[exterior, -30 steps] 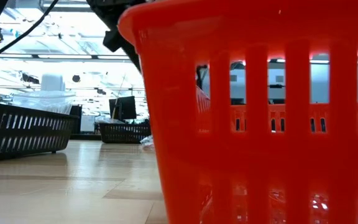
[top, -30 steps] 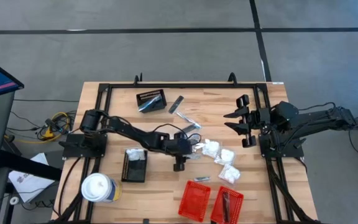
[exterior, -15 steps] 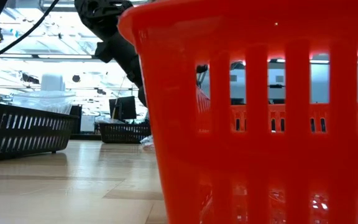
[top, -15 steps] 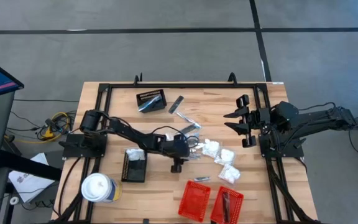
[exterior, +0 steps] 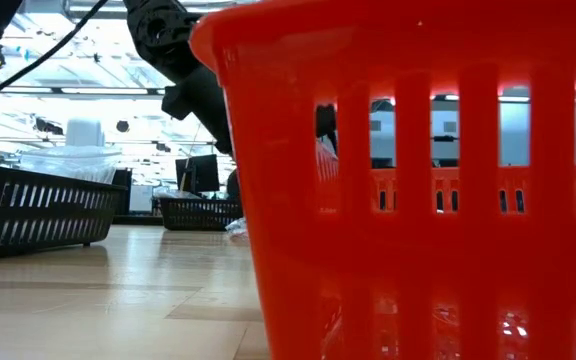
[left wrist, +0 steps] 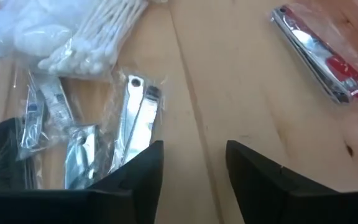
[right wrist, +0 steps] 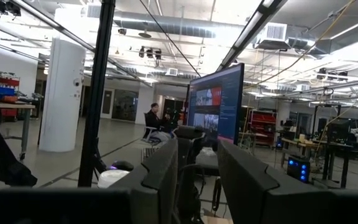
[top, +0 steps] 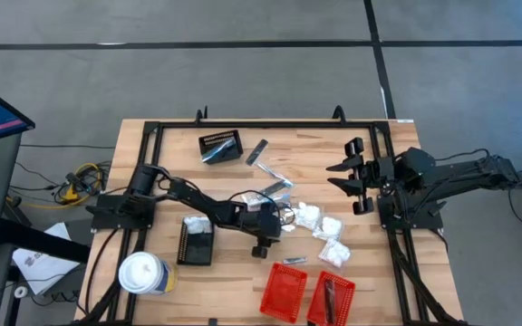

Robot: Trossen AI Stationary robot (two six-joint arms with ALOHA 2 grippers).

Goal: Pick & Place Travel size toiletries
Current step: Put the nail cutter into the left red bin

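The travel size toiletries lie mid-table: clear-wrapped silvery clippers [left wrist: 135, 121], a swab packet [left wrist: 98, 31], white packets [top: 329, 228], a red-marked clipper [left wrist: 319, 53], and a dark stick [top: 257, 151] with a silvery piece [top: 270, 170] farther back. My left gripper [top: 282, 218] [left wrist: 194, 155] is low over the wood, slanting down, open, with bare table between its fingers. One finger [left wrist: 143, 167] stands at the edge of the clipper packet; whether it touches, I cannot tell. My right gripper [top: 353, 177] waits raised at the table's right, open and with nothing in it.
Two red baskets [top: 284, 290] [top: 332, 299] stand at the near edge; one fills the low view [exterior: 418, 180]. One black basket [top: 196, 241] sits beside the left arm and another [top: 220, 146] at the far side. A white lidded cup [top: 143, 273] stands near left.
My left gripper has come down toward the table and a little toward the near edge, close to the silvery packets. In the low view its arm drops further into sight. The toiletries lie where they were.
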